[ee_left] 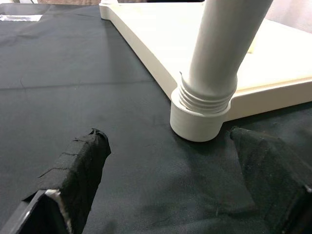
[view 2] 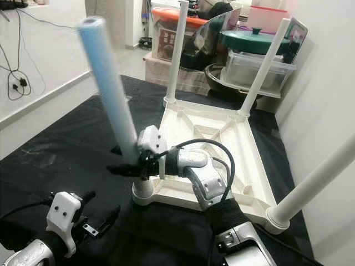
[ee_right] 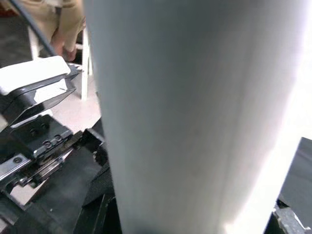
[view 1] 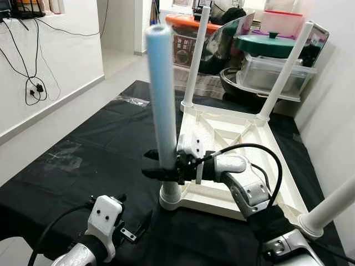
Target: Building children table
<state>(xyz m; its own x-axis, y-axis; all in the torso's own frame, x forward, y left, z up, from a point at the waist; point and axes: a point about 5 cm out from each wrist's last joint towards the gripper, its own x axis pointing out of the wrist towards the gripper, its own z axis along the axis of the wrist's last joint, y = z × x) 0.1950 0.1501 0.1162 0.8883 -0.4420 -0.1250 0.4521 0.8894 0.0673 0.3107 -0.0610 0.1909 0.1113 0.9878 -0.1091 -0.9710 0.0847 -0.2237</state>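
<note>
Right pincer [view 1: 161, 169] clamps the pale blue cylindrical plastic leg [view 1: 162, 105] low on its shaft; the leg stands in the near-left corner socket of the upturned white plastic children's table top [view 1: 233, 144] on black cloth [view 1: 83, 160]. Left pincer [ee_left: 170, 195] hovers spread wide beside that socket.

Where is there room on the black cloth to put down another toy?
The black cloth lies bare between the white wall and the table top. It is crowded near the leg held by the right gripper, with the left gripper below.
</note>
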